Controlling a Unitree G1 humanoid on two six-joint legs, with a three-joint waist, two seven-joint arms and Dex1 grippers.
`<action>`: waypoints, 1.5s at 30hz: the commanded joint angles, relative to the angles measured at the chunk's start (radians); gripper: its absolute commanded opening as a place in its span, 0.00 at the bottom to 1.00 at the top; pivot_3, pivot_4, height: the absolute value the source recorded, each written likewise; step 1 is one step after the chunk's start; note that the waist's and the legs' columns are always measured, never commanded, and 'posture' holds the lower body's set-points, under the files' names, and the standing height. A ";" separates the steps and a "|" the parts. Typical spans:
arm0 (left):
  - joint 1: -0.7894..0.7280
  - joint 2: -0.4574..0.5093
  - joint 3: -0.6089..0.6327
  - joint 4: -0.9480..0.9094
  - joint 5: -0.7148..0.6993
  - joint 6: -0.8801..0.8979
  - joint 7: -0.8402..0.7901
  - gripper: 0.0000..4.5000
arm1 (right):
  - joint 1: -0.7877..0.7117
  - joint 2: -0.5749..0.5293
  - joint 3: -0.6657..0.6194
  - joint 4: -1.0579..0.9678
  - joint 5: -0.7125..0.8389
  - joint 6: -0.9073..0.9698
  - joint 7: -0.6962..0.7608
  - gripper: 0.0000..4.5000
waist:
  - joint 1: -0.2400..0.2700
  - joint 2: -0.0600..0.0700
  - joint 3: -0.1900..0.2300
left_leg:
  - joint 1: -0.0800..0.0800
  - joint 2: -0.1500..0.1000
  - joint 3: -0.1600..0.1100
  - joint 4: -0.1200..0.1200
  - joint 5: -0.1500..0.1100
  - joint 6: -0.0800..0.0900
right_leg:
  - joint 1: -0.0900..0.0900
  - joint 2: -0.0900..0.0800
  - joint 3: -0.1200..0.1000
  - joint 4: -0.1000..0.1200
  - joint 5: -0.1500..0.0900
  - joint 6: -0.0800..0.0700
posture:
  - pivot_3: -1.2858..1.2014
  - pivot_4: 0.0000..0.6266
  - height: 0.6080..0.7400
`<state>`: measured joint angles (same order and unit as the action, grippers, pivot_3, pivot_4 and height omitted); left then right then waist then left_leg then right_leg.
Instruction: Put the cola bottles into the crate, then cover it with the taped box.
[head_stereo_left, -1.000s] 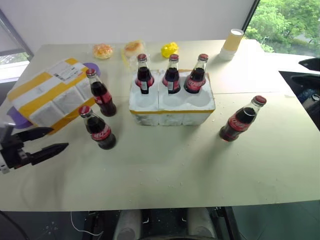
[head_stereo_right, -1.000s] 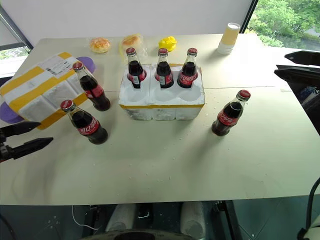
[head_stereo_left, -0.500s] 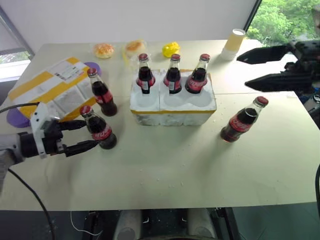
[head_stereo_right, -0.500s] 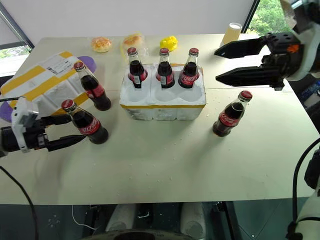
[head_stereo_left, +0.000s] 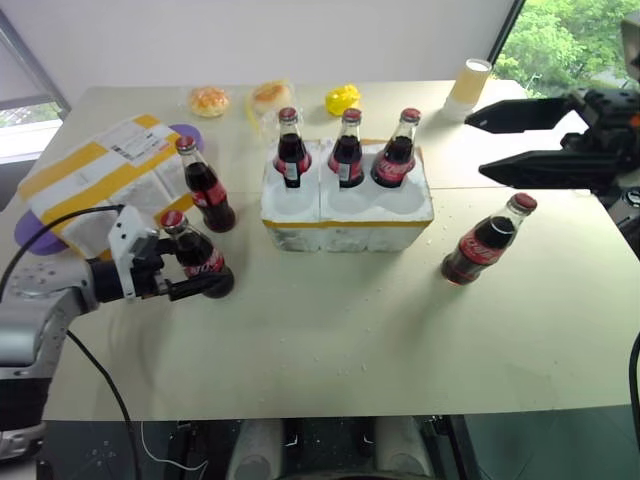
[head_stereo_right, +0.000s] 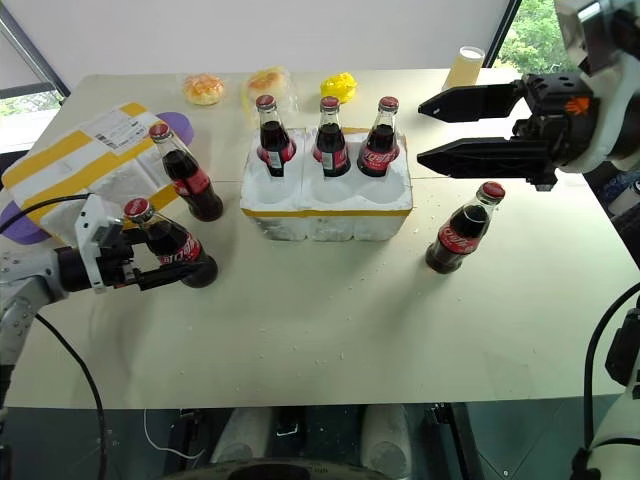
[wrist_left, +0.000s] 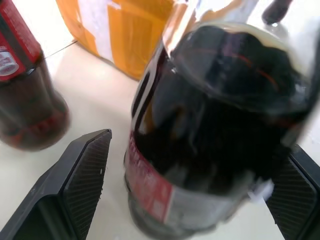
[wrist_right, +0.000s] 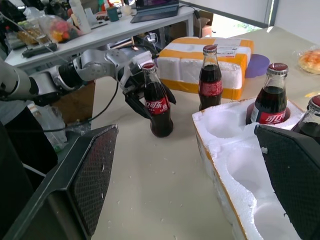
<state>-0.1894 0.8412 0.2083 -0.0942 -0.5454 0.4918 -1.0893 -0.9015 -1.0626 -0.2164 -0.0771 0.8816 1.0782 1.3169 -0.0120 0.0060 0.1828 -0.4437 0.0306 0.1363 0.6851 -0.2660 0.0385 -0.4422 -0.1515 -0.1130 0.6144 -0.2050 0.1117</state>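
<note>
Two pincers are in view. The left pincer (head_stereo_right: 178, 268) reaches level over the surface (head_stereo_left: 330, 330), jaws spread wide to either side of a cola bottle (head_stereo_left: 196, 259) standing between them, not clamped. The right pincer (head_stereo_left: 482, 144) hangs raised, pointing sideways, wide open and empty, above another bottle (head_stereo_left: 484, 241). Three bottles (head_stereo_left: 347, 150) stand in the crate (head_stereo_left: 345, 218) between both pincers; the taped box (head_stereo_left: 95, 178) lies beyond the left one.

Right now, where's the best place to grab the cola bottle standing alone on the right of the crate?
Probably the cola bottle at its wide labelled body, below the narrow neck. It stands upright with bare table around it, so the right gripper, open above it, can come in level from the right.
</note>
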 joint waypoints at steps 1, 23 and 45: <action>-0.017 0.009 0.010 -0.011 -0.013 -0.005 -0.016 0.80 | -0.003 -0.009 -0.052 -0.028 0.037 -0.002 -0.029 1.00 | 0.000 0.000 0.000 | 0.000 0.000 0.000 0.000 0.000 0.000 | 0.000 0.000 0.000 0.000 0.000 0.000 | 0.52 0.24 1.00; -0.575 0.022 -0.198 -0.075 -0.121 0.226 -0.177 0.62 | 0.125 0.001 -0.097 -0.082 0.075 -0.054 -0.119 1.00 | 0.021 -0.004 0.001 | 0.000 -0.003 0.001 0.002 0.001 -0.001 | 0.002 0.002 0.000 0.001 0.000 0.000 | 0.52 0.24 1.00; -1.203 -0.495 -0.416 0.901 0.268 -0.234 -0.292 0.62 | 0.343 0.050 -0.214 -0.242 0.145 -0.073 -0.296 1.00 | 0.025 -0.006 0.002 | -0.003 -0.003 -0.003 0.012 -0.002 0.004 | 0.006 0.001 -0.003 0.001 0.001 0.002 | 0.52 0.24 1.00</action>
<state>-1.3377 0.3552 -0.2219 0.7812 -0.2936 0.3195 -1.3654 -0.5587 -1.0161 -0.3798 -0.2847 0.9998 1.0228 1.0395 0.0130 0.0005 0.1849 -0.4469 0.0275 0.1327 0.6973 -0.2676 0.0430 -0.4366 -0.1505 -0.1156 0.6149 -0.2044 0.1139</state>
